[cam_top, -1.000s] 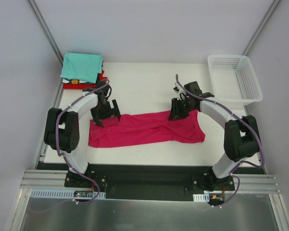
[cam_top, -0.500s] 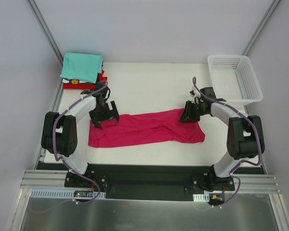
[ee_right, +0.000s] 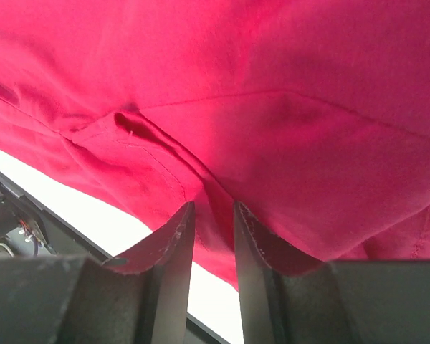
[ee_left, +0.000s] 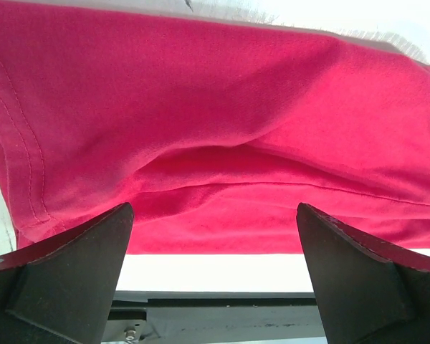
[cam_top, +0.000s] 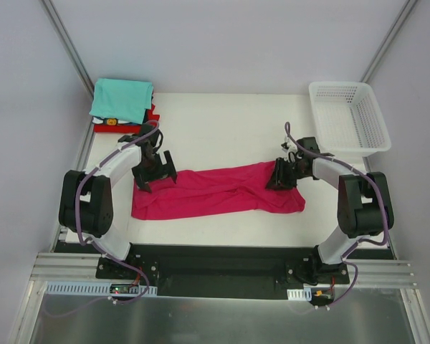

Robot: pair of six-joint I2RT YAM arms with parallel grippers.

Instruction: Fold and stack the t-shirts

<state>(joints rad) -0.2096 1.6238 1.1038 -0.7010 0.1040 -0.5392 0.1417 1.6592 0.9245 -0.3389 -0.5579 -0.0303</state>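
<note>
Far corner at 10 o'clock: your folded stack, teal t-shirt (cam_top: 122,99) on top, red t-shirt (cam_top: 153,113) peeking out underneath. Just toward 5 o'clock from it, your left gripper (cam_top: 158,178) is over the magenta t-shirt (cam_top: 215,192), at its far-left edge. Jaws spread wide, nothing between the fingers (ee_left: 72,276) but open air, cloth below. Can't tell if the tips touch fabric.

The magenta t-shirt lies in a long rumpled band, 9 to 3 across the near half of the table (cam_top: 222,122).

At the band's far-right corner, approx 3 o'clock, your right gripper (cam_top: 281,175) has its jaws nearly together, over a ridge of magenta cloth.

White mesh basket (cam_top: 347,136) sits at 2 o'clock, clear of the t-shirt.
</note>
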